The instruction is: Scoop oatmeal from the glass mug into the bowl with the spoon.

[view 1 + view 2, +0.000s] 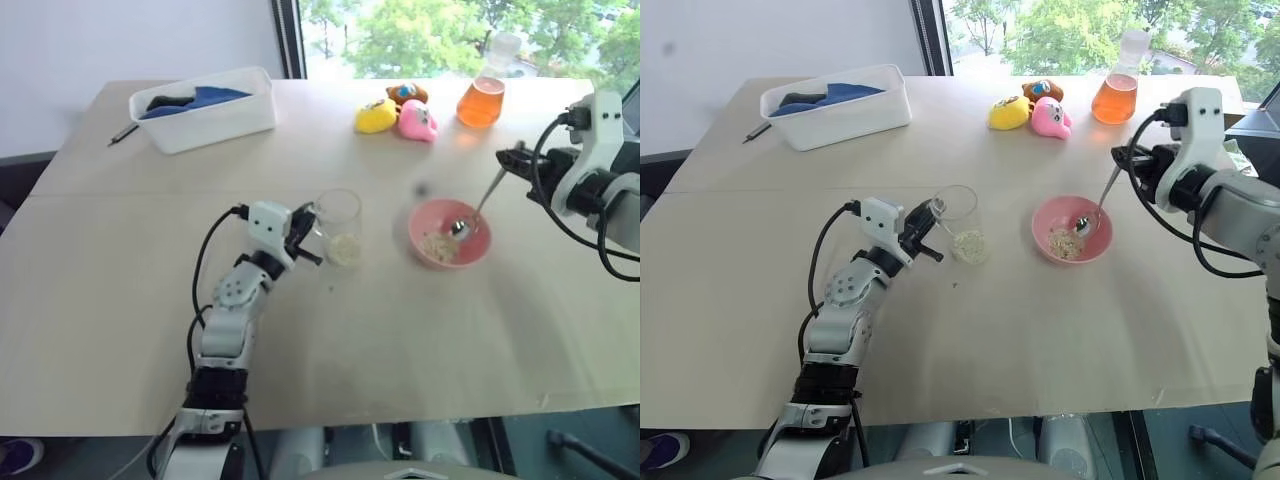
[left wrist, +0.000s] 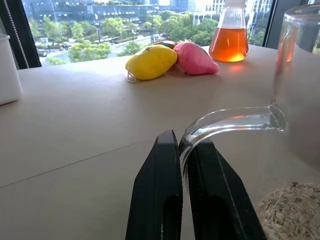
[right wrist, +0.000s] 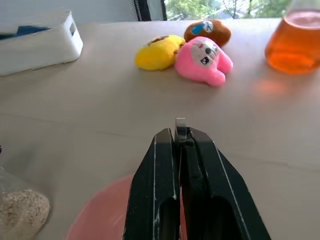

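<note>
From the head cameras you see the left gripper (image 1: 309, 232) clamped on the handle of the glass mug (image 1: 340, 227), which stands tilted on the table (image 1: 120, 300) with oatmeal (image 1: 344, 249) in its base, while the right gripper (image 1: 1127, 165) pinches the handle of the spoon (image 1: 1098, 208), whose tip rests in the pink bowl (image 1: 1071, 229) on a small heap of oatmeal. Your left wrist camera shows both fingers (image 2: 159, 200) closed on the clear handle, flakes beside them. Your right wrist camera shows the fingers (image 3: 155, 200) shut on the spoon's end, above the bowl's rim.
</note>
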`<action>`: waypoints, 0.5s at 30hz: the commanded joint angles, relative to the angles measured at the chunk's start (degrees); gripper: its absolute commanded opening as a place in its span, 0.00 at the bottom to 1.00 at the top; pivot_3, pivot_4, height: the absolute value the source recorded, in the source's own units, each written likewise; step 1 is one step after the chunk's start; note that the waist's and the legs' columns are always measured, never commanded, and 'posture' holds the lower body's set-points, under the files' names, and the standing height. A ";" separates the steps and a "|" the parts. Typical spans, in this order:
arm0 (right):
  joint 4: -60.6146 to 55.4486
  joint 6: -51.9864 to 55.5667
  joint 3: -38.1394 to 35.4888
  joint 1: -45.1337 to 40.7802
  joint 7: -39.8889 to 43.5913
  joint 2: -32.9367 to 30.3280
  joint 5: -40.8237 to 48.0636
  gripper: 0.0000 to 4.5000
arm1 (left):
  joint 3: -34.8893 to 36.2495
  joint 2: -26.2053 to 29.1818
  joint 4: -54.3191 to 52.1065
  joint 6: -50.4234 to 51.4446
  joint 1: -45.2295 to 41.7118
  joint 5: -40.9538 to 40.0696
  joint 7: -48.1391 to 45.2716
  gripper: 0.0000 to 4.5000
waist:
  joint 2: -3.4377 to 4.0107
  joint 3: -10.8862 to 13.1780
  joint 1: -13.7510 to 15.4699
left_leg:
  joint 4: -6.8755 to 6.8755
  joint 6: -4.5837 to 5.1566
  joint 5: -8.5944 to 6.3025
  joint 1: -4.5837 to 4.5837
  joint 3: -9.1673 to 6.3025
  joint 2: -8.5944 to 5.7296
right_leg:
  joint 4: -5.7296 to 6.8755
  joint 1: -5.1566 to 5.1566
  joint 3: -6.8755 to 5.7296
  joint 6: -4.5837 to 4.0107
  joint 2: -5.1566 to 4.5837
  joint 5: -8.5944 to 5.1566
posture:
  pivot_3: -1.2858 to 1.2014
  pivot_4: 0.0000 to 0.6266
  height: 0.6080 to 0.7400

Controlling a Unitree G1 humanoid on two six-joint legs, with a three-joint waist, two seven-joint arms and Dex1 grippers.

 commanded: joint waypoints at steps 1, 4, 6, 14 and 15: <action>-3.78 -0.09 1.63 -3.66 6.69 -1.76 -6.05 0.00 | 0.22 -0.05 -1.80 -1.72 0.27 -0.16 0.46 0.03 | 0.00 0.00 0.01 | 0.00 0.00 0.00 0.00 0.01 0.00 | 0.00 0.00 0.00 0.00 0.00 0.00 | 0.52 0.24 1.00; -3.91 -0.14 3.47 -5.60 10.81 -2.11 -10.67 0.00 | 0.54 0.08 -1.92 -1.81 0.35 -0.17 0.64 0.03 | 0.00 0.00 0.21 | 0.02 0.00 0.00 0.00 0.00 0.00 | 0.01 0.00 0.00 0.00 0.00 0.00 | 0.52 0.24 1.00; -2.64 0.53 2.48 -5.69 11.32 -0.38 -11.04 0.00 | 0.51 0.04 -2.34 -1.90 0.87 -0.10 0.85 0.03 | 0.00 0.00 0.43 | 0.03 0.00 0.00 0.00 0.00 0.00 | 0.01 0.00 0.00 0.00 0.00 0.00 | 0.52 0.24 1.00; 11.41 4.87 -14.32 -8.47 0.76 12.39 -1.13 0.00 | 0.37 -0.13 -3.44 -1.95 2.05 0.28 1.84 0.03 | -0.02 -0.01 0.63 | 0.16 0.00 0.00 -0.02 0.01 0.00 | 0.09 0.02 -0.02 0.00 -0.01 0.00 | 0.52 0.24 1.00; 12.58 5.27 -15.83 -9.69 -0.70 13.58 0.19 0.00 | 0.36 -0.11 -3.46 -1.95 2.05 0.31 1.92 0.03 | -0.01 -0.01 0.62 | 0.17 0.00 0.00 -0.02 0.02 0.00 | 0.11 0.02 -0.02 0.00 -0.01 0.00 | 0.52 0.24 1.00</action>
